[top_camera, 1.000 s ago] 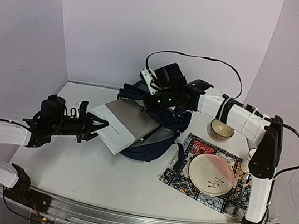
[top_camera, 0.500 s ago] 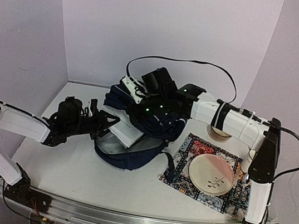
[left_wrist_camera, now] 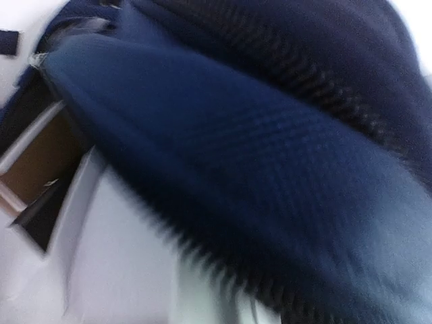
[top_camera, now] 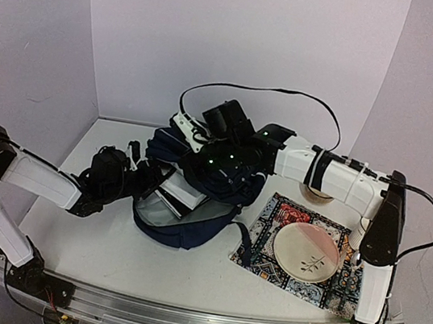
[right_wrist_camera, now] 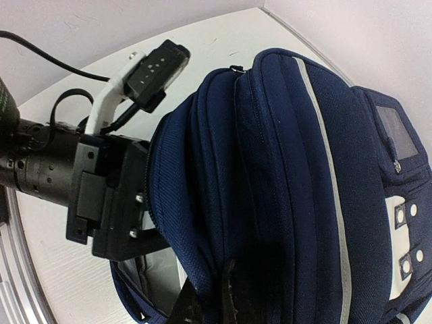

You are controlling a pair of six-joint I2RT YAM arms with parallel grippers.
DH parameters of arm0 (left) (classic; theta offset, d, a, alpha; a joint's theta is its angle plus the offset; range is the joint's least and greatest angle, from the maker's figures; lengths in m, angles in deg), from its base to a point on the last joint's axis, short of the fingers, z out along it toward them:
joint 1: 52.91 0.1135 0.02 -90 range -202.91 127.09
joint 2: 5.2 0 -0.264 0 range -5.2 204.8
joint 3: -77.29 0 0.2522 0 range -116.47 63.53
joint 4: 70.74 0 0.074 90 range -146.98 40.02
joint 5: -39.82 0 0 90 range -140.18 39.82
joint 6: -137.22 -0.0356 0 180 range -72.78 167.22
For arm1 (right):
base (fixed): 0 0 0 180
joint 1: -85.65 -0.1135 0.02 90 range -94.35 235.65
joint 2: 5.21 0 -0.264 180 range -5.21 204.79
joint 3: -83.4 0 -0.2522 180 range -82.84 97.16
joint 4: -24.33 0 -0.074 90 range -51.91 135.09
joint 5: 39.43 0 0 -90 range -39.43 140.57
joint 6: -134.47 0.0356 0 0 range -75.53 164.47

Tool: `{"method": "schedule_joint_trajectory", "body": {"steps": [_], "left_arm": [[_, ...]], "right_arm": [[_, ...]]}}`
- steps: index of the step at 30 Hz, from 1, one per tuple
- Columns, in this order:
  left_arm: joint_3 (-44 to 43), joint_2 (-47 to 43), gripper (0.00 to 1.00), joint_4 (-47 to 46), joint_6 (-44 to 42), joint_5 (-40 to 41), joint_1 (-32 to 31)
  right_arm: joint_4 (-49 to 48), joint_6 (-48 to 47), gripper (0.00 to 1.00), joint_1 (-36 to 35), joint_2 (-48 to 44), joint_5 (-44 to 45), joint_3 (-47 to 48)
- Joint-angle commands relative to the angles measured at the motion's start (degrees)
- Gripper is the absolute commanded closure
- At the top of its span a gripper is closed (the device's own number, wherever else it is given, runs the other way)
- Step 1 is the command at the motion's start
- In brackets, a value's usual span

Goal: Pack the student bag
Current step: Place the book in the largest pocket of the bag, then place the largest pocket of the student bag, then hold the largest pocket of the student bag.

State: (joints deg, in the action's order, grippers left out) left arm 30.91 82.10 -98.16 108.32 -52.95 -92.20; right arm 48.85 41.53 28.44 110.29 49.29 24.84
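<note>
Navy fabric fills the middle of the table: the student bag lies there with its mouth turned toward the left arm and its grey lining showing. The right claw reaches across from the right and is closed on a fold of the bag's upper side, holding it raised. The left claw sits at the bag's mouth, just beside a flat white thing lodged inside. How wide it stands I cannot tell, as its fingers are hidden.

A patterned mat lies right of the bag, its near corner touching a bag strap. A pale plate rests on the mat. A bowl behind it is half covered by the right forearm. A black cable arcs above the right arm.

Open table runs along the near edge and on the left, under the left arm. The back wall stands close behind the bag.

From the right wrist, the bag shows its white stripe and buckle patches, with the right claw pressed into the fabric. The left wrist view is a blur of blue cloth, with a white and brown flat edge at its left.
</note>
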Motion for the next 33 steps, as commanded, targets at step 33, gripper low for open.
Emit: {"method": "schedule_joint_trajectory", "body": {"steps": [33], "left_arm": [[8.5, -33.3, 0.17, 30.8, 1.7, -4.1, -0.2]], "right_arm": [[-12.3, 11.4, 0.52, 10.3, -20.1, 1.2, -36.8]]}}
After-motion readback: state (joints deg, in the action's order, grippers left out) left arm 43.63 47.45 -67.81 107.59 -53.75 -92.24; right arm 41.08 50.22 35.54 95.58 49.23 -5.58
